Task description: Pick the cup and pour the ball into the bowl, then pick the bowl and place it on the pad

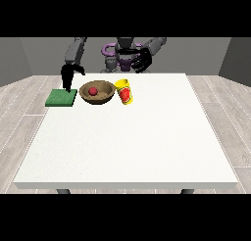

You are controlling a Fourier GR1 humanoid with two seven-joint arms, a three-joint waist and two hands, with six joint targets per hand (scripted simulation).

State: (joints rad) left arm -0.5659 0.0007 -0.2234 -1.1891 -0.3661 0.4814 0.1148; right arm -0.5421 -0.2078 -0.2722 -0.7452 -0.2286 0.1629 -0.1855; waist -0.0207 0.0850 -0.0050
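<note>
From my station I see the brown wooden bowl sitting upright on the white table, its mouth facing up, with the small red ball lying inside it, a little toward the view's left of the bowl's centre. Just beside the bowl, on the side away from the hand at the view's left, is the yellow cup with a red label. It is tilted, its long axis leaning so the open mouth points up and toward the bowl, the base set nearer the camera. I cannot tell whether cup and bowl touch.

The hand at the view's left hangs with its fingers pointing down, their tips just above the far edge of the flat green square pad. The bowl lies just beside those fingertips, toward the view's right. The fingers look fairly straight and hold nothing, though they are small here.

The hand at the view's right is raised near the robot's torso, well apart from the cup, fingers seemingly curled and empty.
</note>
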